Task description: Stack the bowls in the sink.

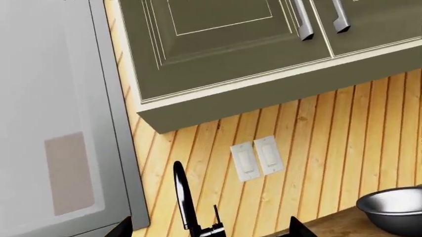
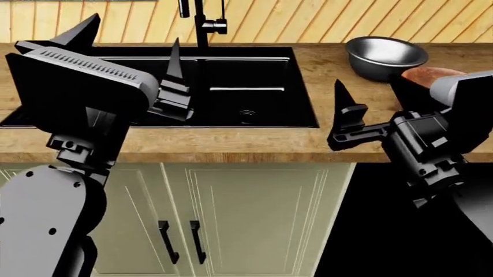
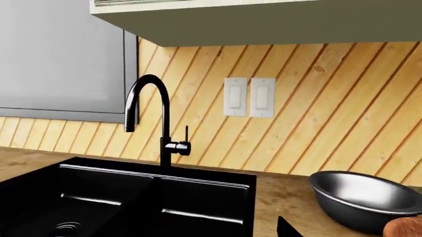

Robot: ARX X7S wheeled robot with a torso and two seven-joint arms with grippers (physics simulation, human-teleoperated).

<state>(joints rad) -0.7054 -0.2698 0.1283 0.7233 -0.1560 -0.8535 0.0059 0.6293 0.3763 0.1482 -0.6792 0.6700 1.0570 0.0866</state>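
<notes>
Both bowls sit on the wooden countertop [image 2: 231, 144], outside the sink [image 2: 262, 86] and not yet stacked. The right gripper [image 2: 348, 118] is empty; both tapered fingers are visible, standing wide open. The steel bowl [image 2: 385, 56] lies beyond it and to its right, and the wooden bowl [image 2: 428, 75] nearer to its right, touching or just beside the steel one and half hidden by the arm. The left gripper [image 2: 127, 49] hovers wide open and empty over the near-left basin. Risks, as judged: the polished steel rim is thin, curved and slick, so a pinch may slip; the neighbouring thick-walled wood-grain bowl could be nudged; the tall faucet [image 2: 202, 26] stands beside the carry path; the glossy black basin could let a dropped bowl slide.
</notes>
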